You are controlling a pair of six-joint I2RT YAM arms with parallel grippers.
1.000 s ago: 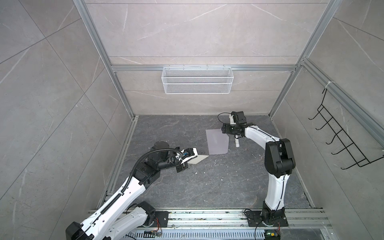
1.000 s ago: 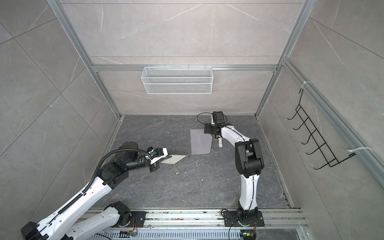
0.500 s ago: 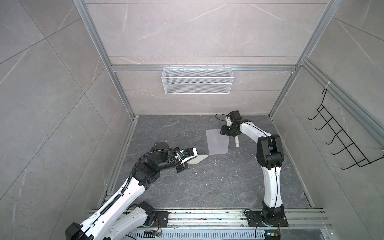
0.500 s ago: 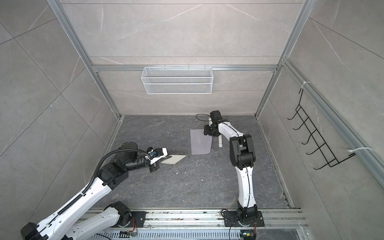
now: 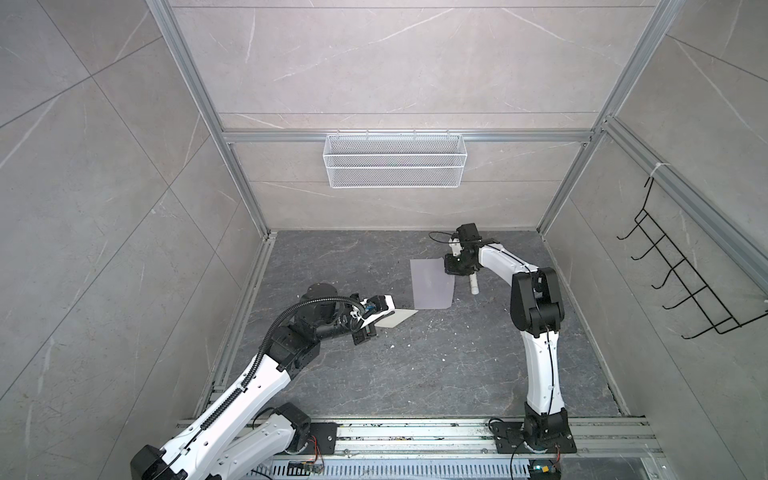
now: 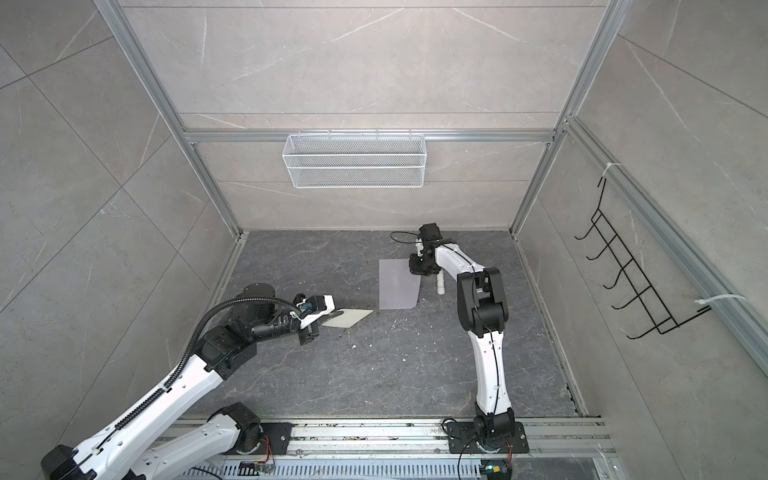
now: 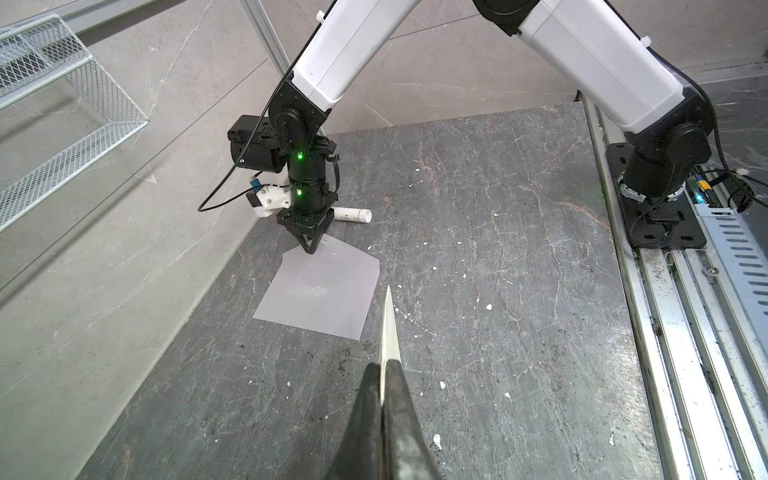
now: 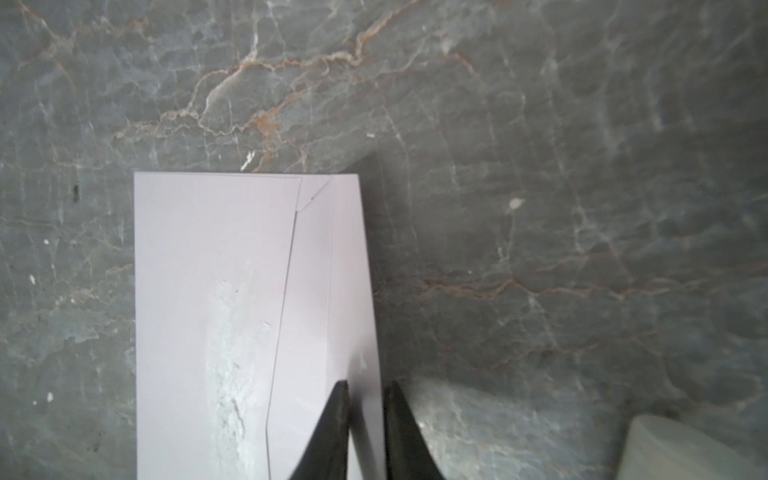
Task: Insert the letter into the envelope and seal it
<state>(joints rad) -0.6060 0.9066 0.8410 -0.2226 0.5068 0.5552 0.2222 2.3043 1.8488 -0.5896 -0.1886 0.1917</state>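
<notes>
The pale lavender-grey envelope (image 5: pixel 430 284) (image 6: pixel 397 286) lies flat on the dark stone floor. My right gripper (image 5: pixel 451 270) (image 8: pixel 365 388) points down at its far right edge (image 7: pixel 309 249). Its jaws stand narrow, with the envelope's (image 8: pixel 208 291) side edge between them. My left gripper (image 5: pixel 376 322) (image 7: pixel 383 365) is shut on the letter (image 5: pixel 397 326) (image 6: pixel 351 318), a pale sheet held just above the floor. The sheet is seen edge-on in the left wrist view (image 7: pixel 388 328). Its free tip points toward the near edge of the envelope (image 7: pixel 320 291), a short gap away.
A white tube (image 5: pixel 473 286) (image 7: pixel 353 214) lies on the floor just right of the envelope, beside my right gripper. A wire basket (image 5: pixel 395 160) hangs on the back wall and a black hook rack (image 5: pixel 681 282) on the right wall. White flecks dot the floor.
My right gripper's jaws have closed in on the envelope's far right edge, and the right arm's elbow has swung slightly left. The left arm and the letter have not moved.
</notes>
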